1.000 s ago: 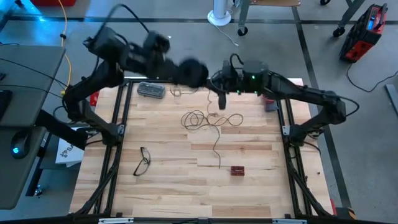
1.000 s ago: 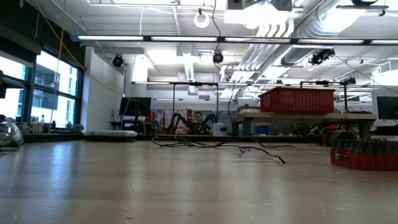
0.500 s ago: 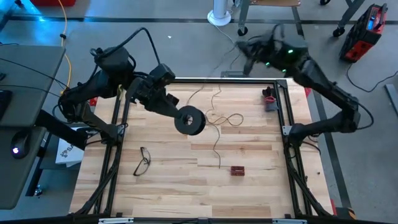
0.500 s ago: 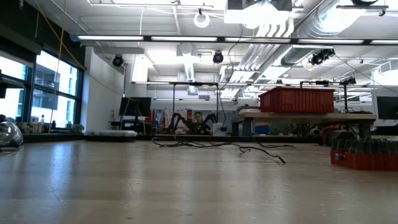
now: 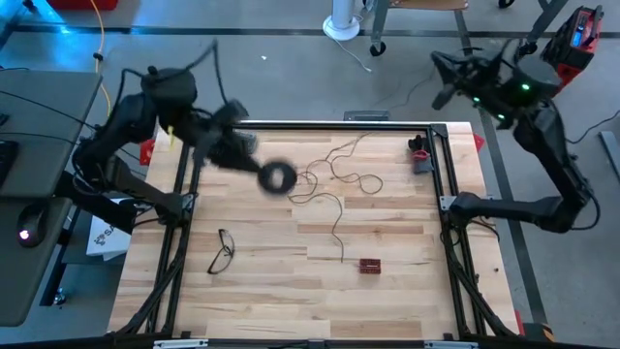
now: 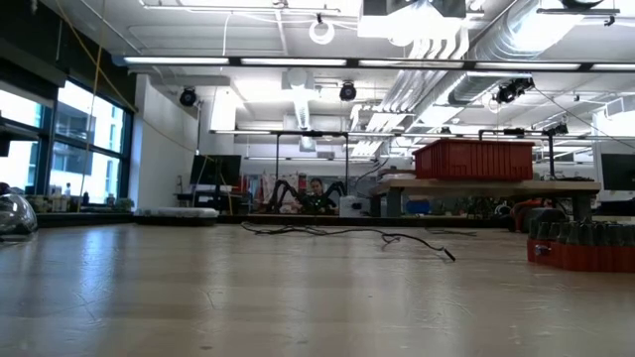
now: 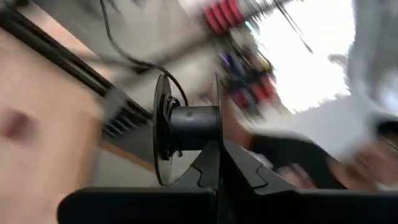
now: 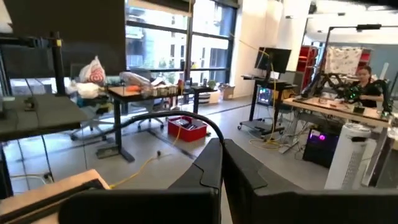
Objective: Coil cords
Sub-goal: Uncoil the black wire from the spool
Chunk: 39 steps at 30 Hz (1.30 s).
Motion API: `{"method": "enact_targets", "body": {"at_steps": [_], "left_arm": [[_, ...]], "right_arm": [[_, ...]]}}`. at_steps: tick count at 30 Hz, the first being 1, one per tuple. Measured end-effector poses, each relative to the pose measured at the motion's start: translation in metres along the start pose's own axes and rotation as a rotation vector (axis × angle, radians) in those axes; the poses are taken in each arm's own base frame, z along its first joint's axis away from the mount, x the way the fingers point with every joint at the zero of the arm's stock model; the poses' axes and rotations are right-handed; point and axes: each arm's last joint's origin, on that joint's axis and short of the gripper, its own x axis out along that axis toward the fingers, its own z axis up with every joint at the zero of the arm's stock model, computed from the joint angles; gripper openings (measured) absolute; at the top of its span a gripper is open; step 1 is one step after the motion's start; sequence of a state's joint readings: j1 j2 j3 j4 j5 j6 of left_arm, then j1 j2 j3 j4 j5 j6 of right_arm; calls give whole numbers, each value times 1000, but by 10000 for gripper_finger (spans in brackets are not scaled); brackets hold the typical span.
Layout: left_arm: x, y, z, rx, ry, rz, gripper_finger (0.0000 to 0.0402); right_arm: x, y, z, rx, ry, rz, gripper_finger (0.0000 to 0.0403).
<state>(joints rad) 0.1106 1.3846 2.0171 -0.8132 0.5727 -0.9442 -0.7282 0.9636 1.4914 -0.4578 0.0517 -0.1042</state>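
The thin dark wire (image 5: 334, 179) lies in loose loops on the wooden table's far middle, with one tail running toward the near edge; it also shows in the low view (image 6: 347, 234). Its round black reel (image 5: 277, 176) is at my left gripper (image 5: 260, 171), which is shut on it above the table, left of the loops. My right gripper (image 5: 448, 79) is shut and raised high, beyond the table's far right corner. In the right wrist view (image 8: 221, 163) a dark wire runs to the tips of its fingers. My left gripper pinches the reel by the rim of one flange (image 7: 216, 134) between its two shut fingers. The hub (image 7: 193, 121) and the other flange (image 7: 161, 130) stand just past the fingertips. The reel is lifted clear of the table. My right gripper: it touches the wire.
Black-framed eyeglasses (image 5: 223, 250) lie near the table's left side. A small red-brown block (image 5: 369, 265) lies near the wire's tail. A dark and red object (image 5: 419, 155) sits at the far right rail. Black frame rails run along the table's edges.
My left gripper has carried the reel from the table's far edge toward the near side, then a little left. My right gripper has risen from the far middle and swung out beyond the far right corner. The wire's loops have spread out toward the far right.
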Motion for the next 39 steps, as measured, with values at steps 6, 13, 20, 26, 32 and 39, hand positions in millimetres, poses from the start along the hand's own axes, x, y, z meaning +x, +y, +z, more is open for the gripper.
{"method": "enact_targets", "body": {"at_steps": [6,13,20,26,32,39], "left_arm": [[-34,7,37,155,-415,129,0],[-56,-3,82,417,-759,-40,0],[-71,-8,90,481,-844,-107,0],[-68,-11,86,448,-762,-172,0],[-58,-16,80,444,-708,-212,0],[-54,-15,77,391,-648,-229,0]], "right_arm": [[-29,8,0,175,40,203,0],[-22,38,-16,265,246,506,0],[5,89,-39,187,461,721,0],[37,139,-73,48,655,764,4],[64,181,-98,-31,698,803,82],[65,194,-89,-63,596,769,226]]}}
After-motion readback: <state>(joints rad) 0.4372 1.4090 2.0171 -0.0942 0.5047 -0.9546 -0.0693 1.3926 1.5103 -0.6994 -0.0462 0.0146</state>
